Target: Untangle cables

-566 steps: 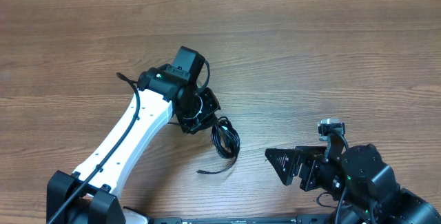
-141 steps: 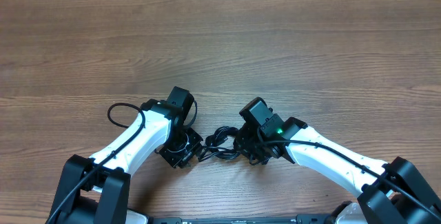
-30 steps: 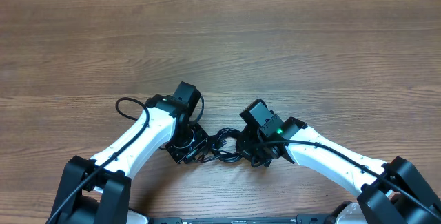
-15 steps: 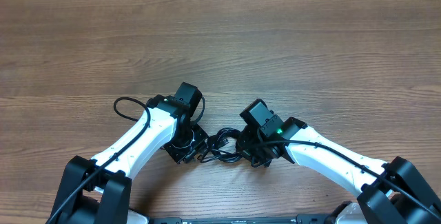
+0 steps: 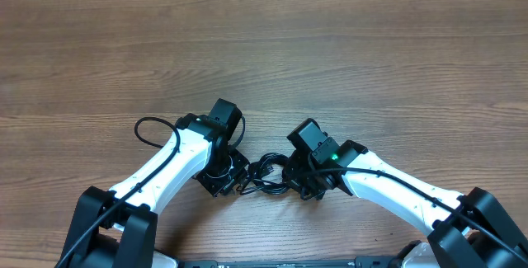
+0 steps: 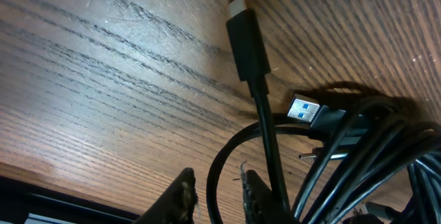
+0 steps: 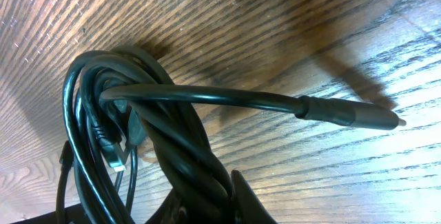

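The cables (image 5: 268,171) lie as a small black tangle on the wooden table between my two grippers. In the left wrist view a long slim plug (image 6: 248,41) and a blue-tongued plug (image 6: 303,109) point away from the bundle. One loose strand (image 6: 212,176) passes between the fingers of my left gripper (image 6: 216,177), which stand narrowly apart with a gap beside it. My right gripper (image 7: 207,191) is shut on a twisted clump of strands (image 7: 186,148). From that coil one cable end with a straight plug (image 7: 351,116) sticks out to the right. Overhead, both grippers (image 5: 233,177) (image 5: 295,182) flank the tangle.
Bare wooden tabletop (image 5: 346,62) stretches behind and to both sides. The arms' own black wires loop out at the left arm (image 5: 147,128). The table's near edge and the arm bases (image 5: 107,231) lie close in front of the grippers.
The left wrist has moved down and across to the tangle. The right arm has come down and closed its gripper on the cables.
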